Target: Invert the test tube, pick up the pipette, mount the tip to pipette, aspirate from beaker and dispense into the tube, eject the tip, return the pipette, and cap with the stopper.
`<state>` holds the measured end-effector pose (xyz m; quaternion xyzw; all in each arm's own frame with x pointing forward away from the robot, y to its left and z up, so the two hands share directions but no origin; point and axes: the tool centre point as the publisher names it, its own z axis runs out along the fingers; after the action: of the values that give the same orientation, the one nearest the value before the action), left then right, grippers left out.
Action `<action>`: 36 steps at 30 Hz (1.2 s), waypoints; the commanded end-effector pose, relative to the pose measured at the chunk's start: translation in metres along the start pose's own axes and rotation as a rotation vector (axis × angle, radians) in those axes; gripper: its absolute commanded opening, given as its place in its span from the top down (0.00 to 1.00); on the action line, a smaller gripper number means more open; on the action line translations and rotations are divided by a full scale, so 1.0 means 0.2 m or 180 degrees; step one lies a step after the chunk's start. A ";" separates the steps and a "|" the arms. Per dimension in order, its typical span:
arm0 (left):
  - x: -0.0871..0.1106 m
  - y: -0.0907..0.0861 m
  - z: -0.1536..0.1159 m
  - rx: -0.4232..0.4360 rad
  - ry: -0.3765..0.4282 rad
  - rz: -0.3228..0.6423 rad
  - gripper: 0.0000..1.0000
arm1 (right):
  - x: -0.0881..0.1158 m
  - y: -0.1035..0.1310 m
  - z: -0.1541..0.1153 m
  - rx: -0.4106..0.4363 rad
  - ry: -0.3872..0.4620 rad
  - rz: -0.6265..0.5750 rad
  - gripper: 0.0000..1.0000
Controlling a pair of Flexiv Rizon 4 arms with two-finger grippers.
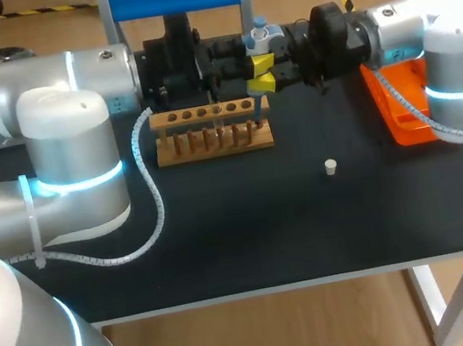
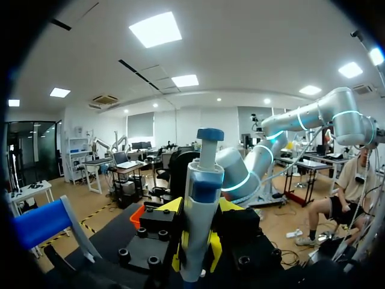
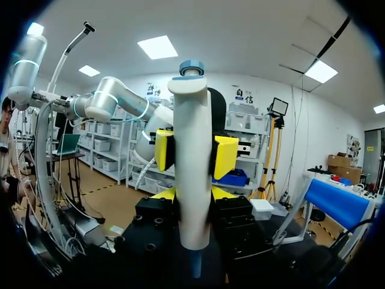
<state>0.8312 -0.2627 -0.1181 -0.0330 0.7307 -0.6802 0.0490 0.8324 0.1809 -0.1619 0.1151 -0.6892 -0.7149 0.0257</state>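
Jaws: left gripper (image 2: 197,250) and right gripper (image 3: 192,195) both clamp the pipette (image 1: 260,44).
Pipette: upright, tip down at the rack's (image 1: 213,140) right end.
Why: likely being handed from the right gripper to the left.
Stopper (image 1: 330,166): lies well apart.

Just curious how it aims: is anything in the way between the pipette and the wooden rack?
Nothing visible does. The pipette hangs above the right end of the wooden rack, its thin lower end reaching down to the top of it. The white stopper lies apart, off to the side.
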 end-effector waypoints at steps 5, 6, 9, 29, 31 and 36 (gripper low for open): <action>0.03 0.00 0.01 -0.0004 0.0002 -0.0007 1.00 | -0.01 0.01 -0.01 -0.0008 0.0000 0.0020 0.00; 0.03 0.00 0.01 -0.0004 0.0002 -0.0007 1.00 | -0.01 0.01 -0.02 -0.0011 -0.0003 0.0022 0.00; 0.03 0.00 0.01 -0.0004 0.0002 -0.0007 1.00 | 0.00 0.01 -0.06 -0.0035 -0.0019 0.0026 0.00; 0.03 0.00 0.01 -0.0004 0.0002 -0.0007 1.00 | -0.08 -0.01 -0.62 0.0382 -0.0574 0.0078 0.00; 0.03 0.00 0.01 -0.0004 0.0002 -0.0007 1.00 | -0.15 0.00 -0.66 0.0433 -0.0657 0.0071 0.00; 0.03 0.00 0.01 -0.0004 0.0002 -0.0007 1.00 | -0.40 0.03 -0.75 0.0627 -0.0864 0.0080 0.00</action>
<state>0.8258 -0.2644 -0.1189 -0.0327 0.7314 -0.6795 0.0473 0.9170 0.0470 -0.1573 0.0071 -0.7436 -0.6643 -0.0748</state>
